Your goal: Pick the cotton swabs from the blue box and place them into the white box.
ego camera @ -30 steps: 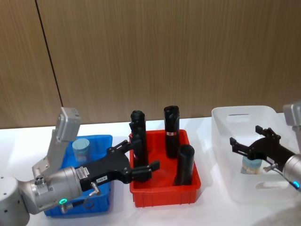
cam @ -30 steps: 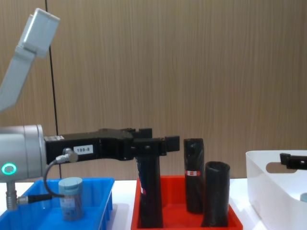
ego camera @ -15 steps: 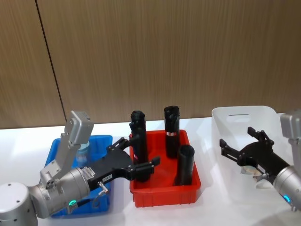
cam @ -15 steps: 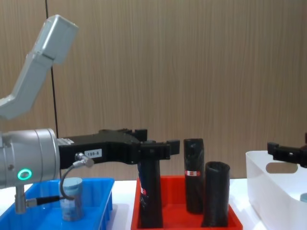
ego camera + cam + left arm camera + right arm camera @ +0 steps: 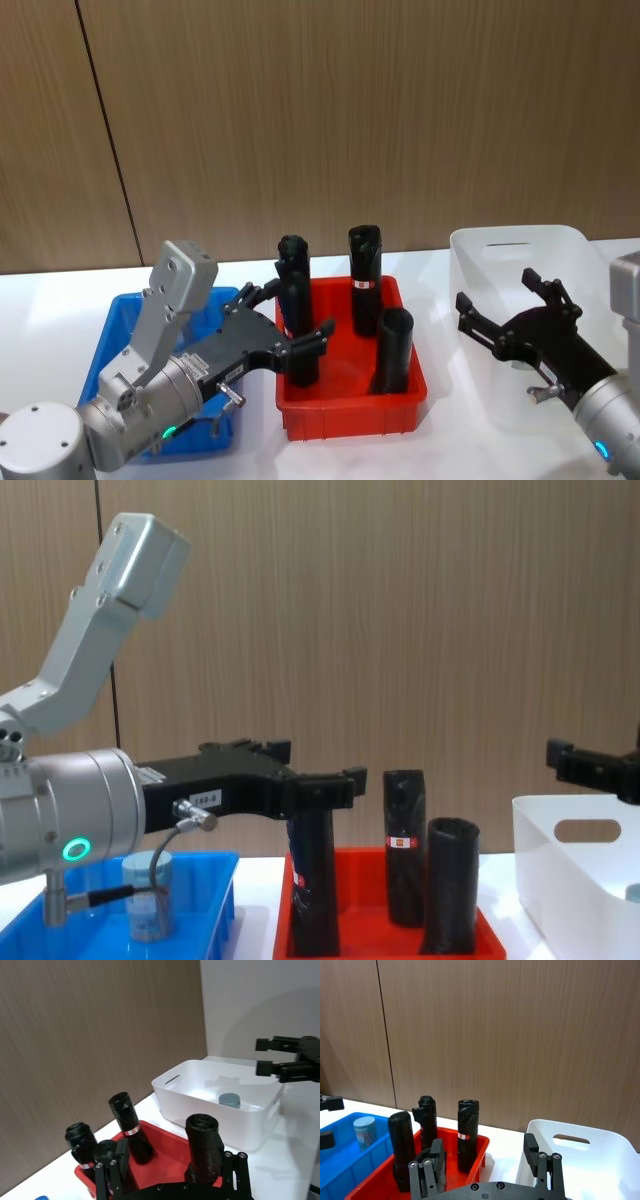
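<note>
One cotton swab jar [image 5: 149, 895] stands upright in the blue box [image 5: 215, 890]. It is below and behind the jaws of the left gripper [image 5: 310, 765], under the wrist rather than between the fingers. A second jar [image 5: 229, 1100] rests on the floor of the white box [image 5: 200, 1077], lower than the jaws of the right gripper [image 5: 267, 1056] and off to one side of them. Both pairs of jaws are spread wide and hold nothing.

The left jaws reach forward past the blue box and hang over the red tray [image 5: 350, 420], with one finger close beside the nearest of the black rolls [image 5: 365, 265].

That closeness looks like the main hazard. If the left arm drops or swings from here without first drawing back, a finger will likely clip a roll and topple it. The wrist cable also hangs close to the jar and may snag or nudge it. The jar looks light and smooth, so an off-centre pinch could tip it.
</note>
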`<move>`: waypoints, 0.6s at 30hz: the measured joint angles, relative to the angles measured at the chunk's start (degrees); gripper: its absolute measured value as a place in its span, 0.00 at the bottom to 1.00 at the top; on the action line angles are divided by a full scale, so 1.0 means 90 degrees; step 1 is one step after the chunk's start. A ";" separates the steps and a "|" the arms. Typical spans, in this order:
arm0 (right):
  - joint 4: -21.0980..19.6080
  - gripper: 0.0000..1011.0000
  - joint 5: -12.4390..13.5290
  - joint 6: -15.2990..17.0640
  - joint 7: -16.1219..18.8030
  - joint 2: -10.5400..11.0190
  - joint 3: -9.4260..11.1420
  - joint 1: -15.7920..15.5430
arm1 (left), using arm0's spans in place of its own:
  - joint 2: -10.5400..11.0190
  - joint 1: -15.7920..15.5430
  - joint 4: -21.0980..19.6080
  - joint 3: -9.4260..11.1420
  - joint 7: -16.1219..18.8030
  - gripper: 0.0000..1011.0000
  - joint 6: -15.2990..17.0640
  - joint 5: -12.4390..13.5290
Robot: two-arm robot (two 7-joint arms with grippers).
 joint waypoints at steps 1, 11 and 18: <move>-0.0029 0.99 0.0000 -0.0009 -0.0014 -0.0004 -0.0001 -0.0022 | -0.0006 0.0024 -0.0039 0.0016 0.0135 0.99 -0.0017 0.0049; -0.0126 0.99 0.0000 -0.0032 -0.0074 -0.0020 -0.0005 -0.0099 | -0.0043 0.0171 -0.0282 0.0115 0.0960 0.99 -0.0132 0.0366; -0.0129 0.99 -0.0001 -0.0032 -0.0075 -0.0018 -0.0003 -0.0100 | -0.0065 0.0262 -0.0433 0.0178 0.1479 0.99 -0.0200 0.0562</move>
